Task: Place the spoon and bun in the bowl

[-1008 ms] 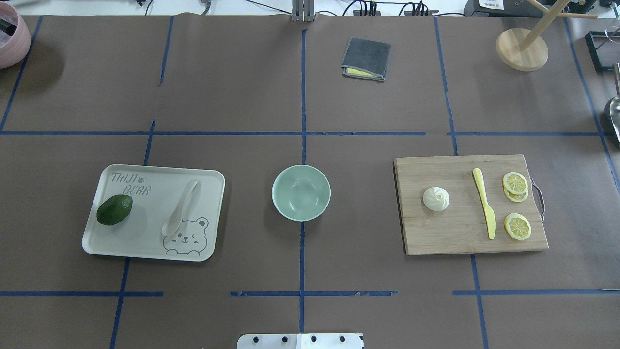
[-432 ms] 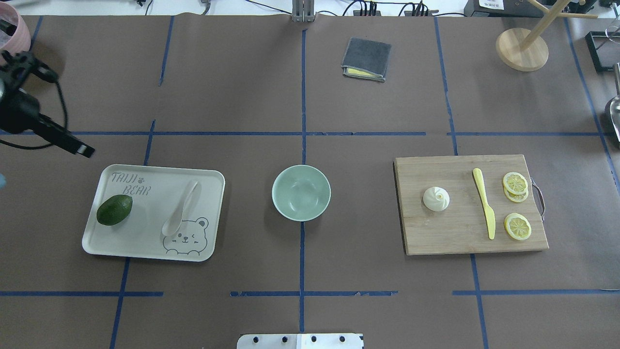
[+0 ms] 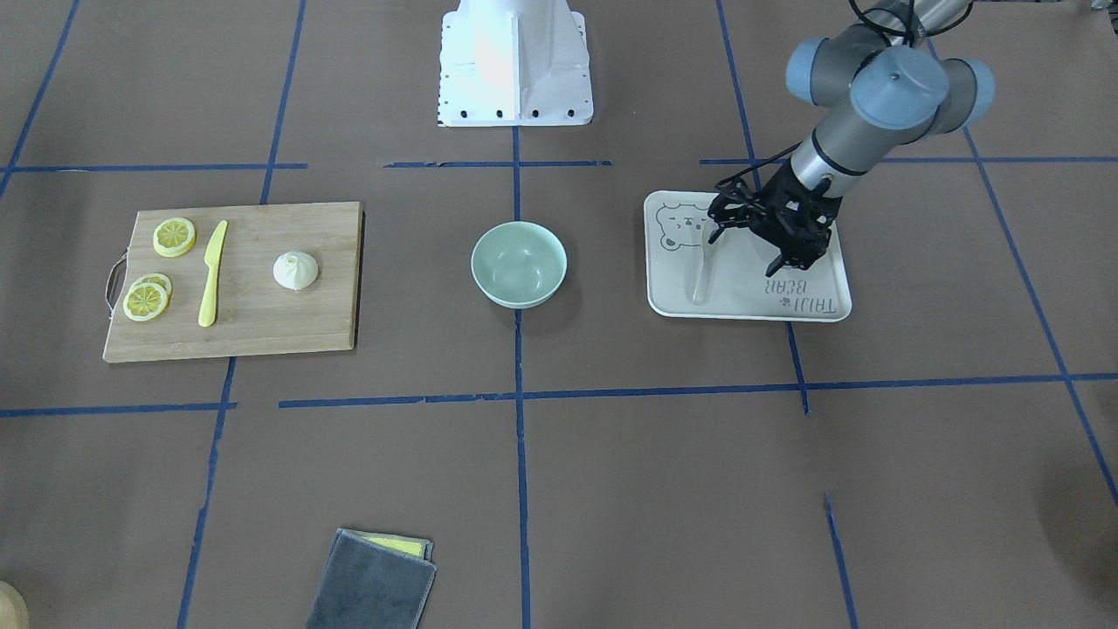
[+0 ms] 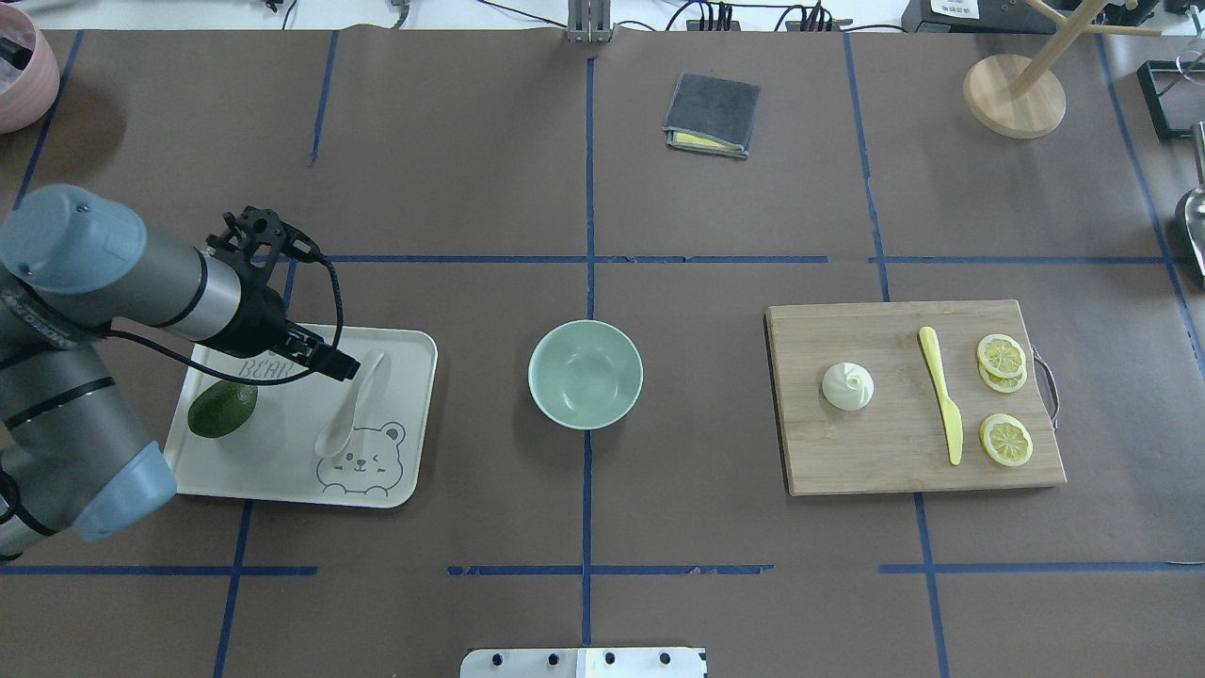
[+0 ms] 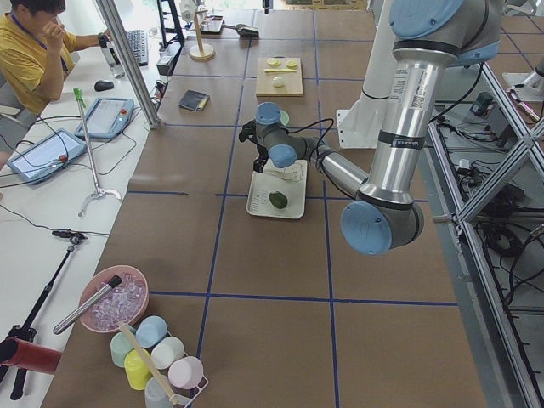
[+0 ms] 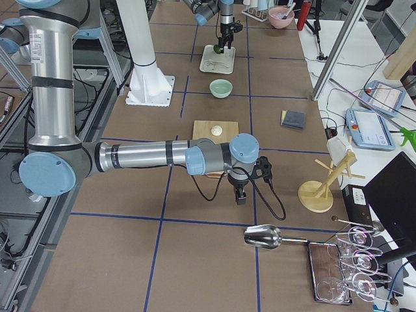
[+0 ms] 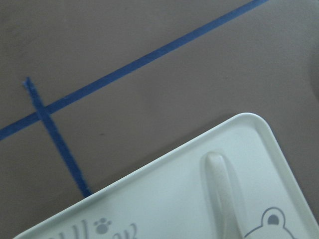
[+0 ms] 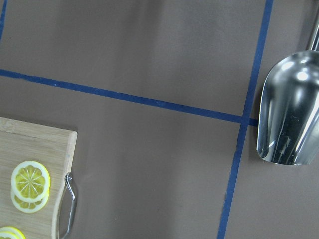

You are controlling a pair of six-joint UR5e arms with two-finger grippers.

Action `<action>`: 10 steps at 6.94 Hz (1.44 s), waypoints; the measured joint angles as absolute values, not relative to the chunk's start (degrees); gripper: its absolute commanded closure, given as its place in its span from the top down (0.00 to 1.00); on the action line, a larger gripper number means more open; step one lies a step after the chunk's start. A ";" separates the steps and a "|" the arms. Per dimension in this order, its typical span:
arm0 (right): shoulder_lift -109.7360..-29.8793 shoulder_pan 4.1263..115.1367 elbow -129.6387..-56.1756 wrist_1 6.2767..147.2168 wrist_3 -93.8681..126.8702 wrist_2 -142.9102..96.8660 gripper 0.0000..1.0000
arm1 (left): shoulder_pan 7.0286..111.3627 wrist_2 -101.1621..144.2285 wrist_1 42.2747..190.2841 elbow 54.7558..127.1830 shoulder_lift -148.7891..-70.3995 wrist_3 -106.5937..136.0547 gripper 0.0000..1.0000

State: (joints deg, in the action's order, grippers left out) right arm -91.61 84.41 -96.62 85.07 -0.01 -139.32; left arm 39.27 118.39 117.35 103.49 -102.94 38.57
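The off-white spoon (image 4: pixel 353 405) lies on the white bear-print tray (image 4: pixel 282 461), handle toward the far edge. It also shows in the front view (image 3: pixel 701 266) and its handle in the left wrist view (image 7: pixel 222 189). My left gripper (image 4: pixel 329 361) hovers over the tray's far part, just left of the spoon's handle, its fingers apart and empty (image 3: pixel 751 249). The bun (image 4: pixel 847 386) sits on the wooden cutting board (image 4: pixel 894 452). The mint-green bowl (image 4: pixel 585 374) stands empty at the centre. My right gripper (image 6: pixel 240 197) shows only in the right side view and at the top edge of the left side view, beyond the board's right end; I cannot tell its state.
A dark green avocado (image 4: pixel 223 410) lies on the tray's left part. A yellow plastic knife (image 4: pixel 941 395) and lemon slices (image 4: pixel 1003 358) lie on the board. A folded grey cloth (image 4: pixel 713 115) lies far back. A metal scoop (image 8: pixel 289 112) lies at the right edge.
My left arm has come in from the left and moved right and nearer, from beyond the tray's far left corner to over the tray beside the spoon's handle. The objects have not moved.
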 measured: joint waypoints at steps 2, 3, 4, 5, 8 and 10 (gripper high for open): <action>-91.52 84.26 -96.30 84.44 -0.14 -139.38 1.00 | 35.87 113.63 117.15 103.01 -103.36 45.43 0.99; -91.54 84.15 -96.24 83.91 -0.24 -139.37 1.00 | 34.75 112.48 117.03 102.93 -103.37 49.47 0.99; -91.61 84.08 -96.19 83.11 -0.14 -139.46 1.00 | 33.34 110.08 116.46 103.02 -103.37 51.65 0.94; -91.64 84.06 -96.17 82.68 -0.06 -139.52 1.00 | 31.78 106.33 114.69 103.29 -103.44 52.46 0.91; -91.67 84.03 -96.04 82.45 0.00 -139.96 1.00 | 30.04 101.94 110.63 103.40 -103.72 52.22 0.75; -91.67 83.99 -95.90 82.42 -0.02 -140.17 1.00 | 29.68 101.79 110.41 103.31 -103.78 52.11 0.30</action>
